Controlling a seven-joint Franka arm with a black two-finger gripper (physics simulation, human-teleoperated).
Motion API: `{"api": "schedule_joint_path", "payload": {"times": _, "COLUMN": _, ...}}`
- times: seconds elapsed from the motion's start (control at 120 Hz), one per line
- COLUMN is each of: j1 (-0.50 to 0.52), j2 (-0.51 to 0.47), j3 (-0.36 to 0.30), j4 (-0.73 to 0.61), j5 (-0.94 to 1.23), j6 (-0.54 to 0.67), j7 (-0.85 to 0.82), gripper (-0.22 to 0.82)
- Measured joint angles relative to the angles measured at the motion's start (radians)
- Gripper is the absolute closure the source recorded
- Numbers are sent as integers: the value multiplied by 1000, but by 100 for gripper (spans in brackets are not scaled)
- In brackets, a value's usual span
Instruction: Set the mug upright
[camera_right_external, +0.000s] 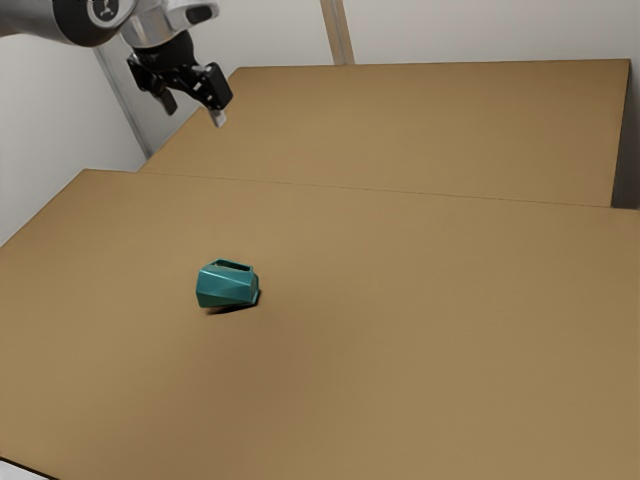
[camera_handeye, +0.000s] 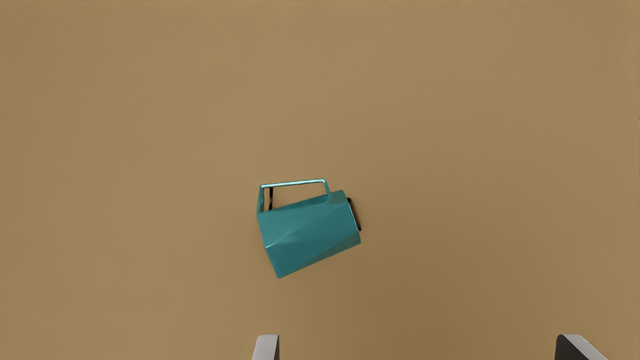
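"One mug (camera_right_external: 227, 286), teal and faceted, lies on its side on the brown tabletop (camera_right_external: 400, 330). Is that the whole of it?"

"Start with what is closest to it. Its handle (camera_handeye: 292, 183) is a thin squared loop along one long side of the mug, and the exterior view has that loop on the mug's upper side."

"Which end is the mouth?"

"Hard to say; neither view looks into the mug, so I can't be sure. A dark shadow (camera_right_external: 232, 310) sits just under the mug, reaching its end at the exterior view's right."

"And the gripper (camera_right_external: 194, 113)?"

"Well apart from the mug, higher than it in the exterior view and a little toward that view's left. Its jaws stand wide open, with nothing between them. In the wrist view the mug lies out past the fingertips, touching neither."

"What is farther off?"

"Past the mug, a thin line (camera_right_external: 375, 189) crosses the brown surface. The arm (camera_right_external: 150, 25) comes in from the exterior view's upper left, well away from the mug. Farthest from the mug stands a pale wall (camera_right_external: 480, 30) with a brownish upright strip (camera_right_external: 338, 30) on it."
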Motion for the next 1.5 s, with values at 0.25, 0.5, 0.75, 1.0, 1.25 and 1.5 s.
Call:
{"api": "schedule_joint_path", "payload": {"times": 0.25, "j1": 15, "j2": -22, "j3": 30, "j4": -96, "j5": -11, "j6": 61, "j7": -12, "gripper": 0}}
{"api": "schedule_joint_path", "payload": {"times": 0.5, "j1": 18, "j2": -21, "j3": 135, "j4": -194, "j5": -147, "j6": 92, "j7": -20, "gripper": 0}}
{"api": "schedule_joint_path", "payload": {"times": 0.75, "j1": 170, "j2": 30, "j3": 214, "j4": -348, "j5": -354, "j6": 98, "j7": -22, "gripper": 0}}
{"api": "schedule_joint_path", "payload": {"times": 1.0, "j1": 218, "j2": 179, "j3": 238, "j4": -356, "j5": -470, "j6": 101, "j7": 6, "gripper": 0}}
{"api": "schedule_joint_path", "payload": {"times": 1.25, "j1": 223, "j2": 299, "j3": 280, "j4": -347, "j5": -610, "j6": 105, "j7": 77, "gripper": 0}}
{"api": "schedule_joint_path", "payload": {"times": 1.5, "j1": 224, "j2": 426, "j3": 321, "j4": -281, "j5": -718, "j6": 110, "j7": 179, "gripper": 0}}
